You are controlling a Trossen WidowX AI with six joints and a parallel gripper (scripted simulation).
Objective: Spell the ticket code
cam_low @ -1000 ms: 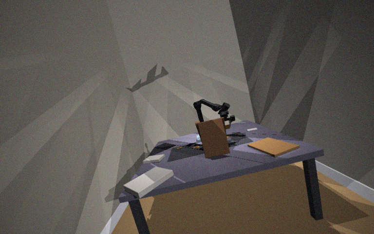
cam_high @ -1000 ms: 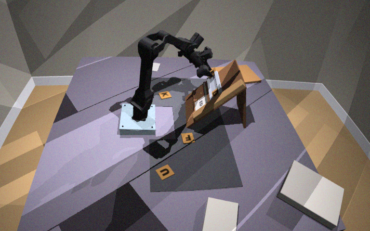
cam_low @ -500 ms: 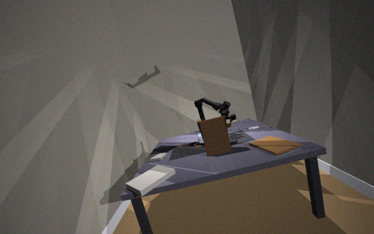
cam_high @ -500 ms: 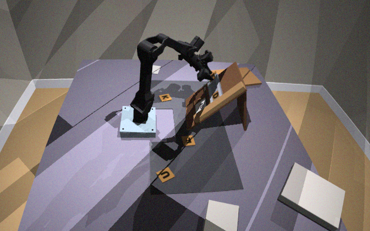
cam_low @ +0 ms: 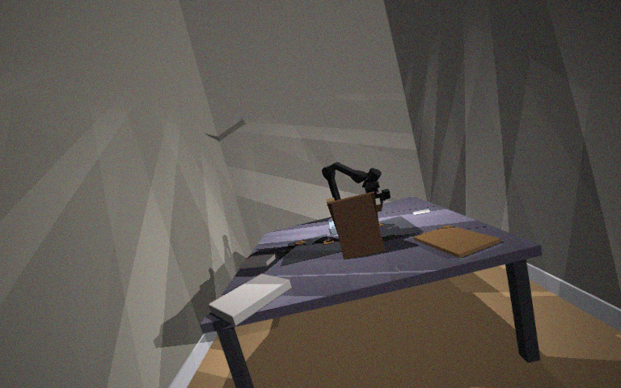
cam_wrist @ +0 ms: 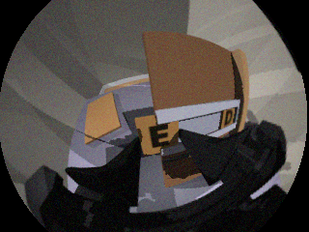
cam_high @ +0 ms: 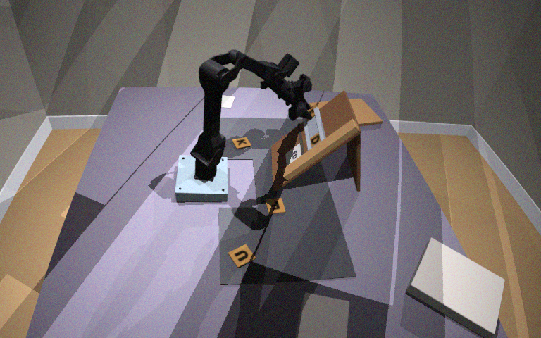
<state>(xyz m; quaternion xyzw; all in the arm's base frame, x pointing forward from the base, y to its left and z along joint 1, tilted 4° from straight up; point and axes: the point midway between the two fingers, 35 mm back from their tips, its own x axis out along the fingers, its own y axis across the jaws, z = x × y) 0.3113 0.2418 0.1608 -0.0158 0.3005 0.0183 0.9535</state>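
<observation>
My gripper (cam_high: pixel 310 113) (cam_wrist: pixel 158 135) is shut on the orange E tile (cam_wrist: pixel 159 145) at the left, open end of the pale rail (cam_high: pixel 320 123) (cam_wrist: pixel 198 110) on the tilted brown board (cam_high: pixel 339 109) (cam_low: pixel 356 229) (cam_wrist: pixel 190 68). The E reads upright in the wrist view, and the tile's right part seems to be between the rail strips. The D tile (cam_high: pixel 314 139) (cam_wrist: pixel 228 117) sits at the rail's right end, with a gap between. The ticket (cam_high: pixel 295 154) is mostly shadowed; only "ED" shows. The K tile (cam_high: pixel 241 142), F tile (cam_high: pixel 275 205) and U tile (cam_high: pixel 241 255) lie flat.
A flat orange slab (cam_high: pixel 365 112) (cam_low: pixel 458 241) (cam_wrist: pixel 102 118) lies behind the board. A thick white block (cam_high: pixel 458 284) (cam_low: pixel 249 295) is near the counter corner, and a smaller pale block (cam_high: pixel 325 317) (cam_low: pixel 259 260) is in shadow. A white card (cam_high: pixel 227 101) (cam_low: pixel 421 212) lies far back.
</observation>
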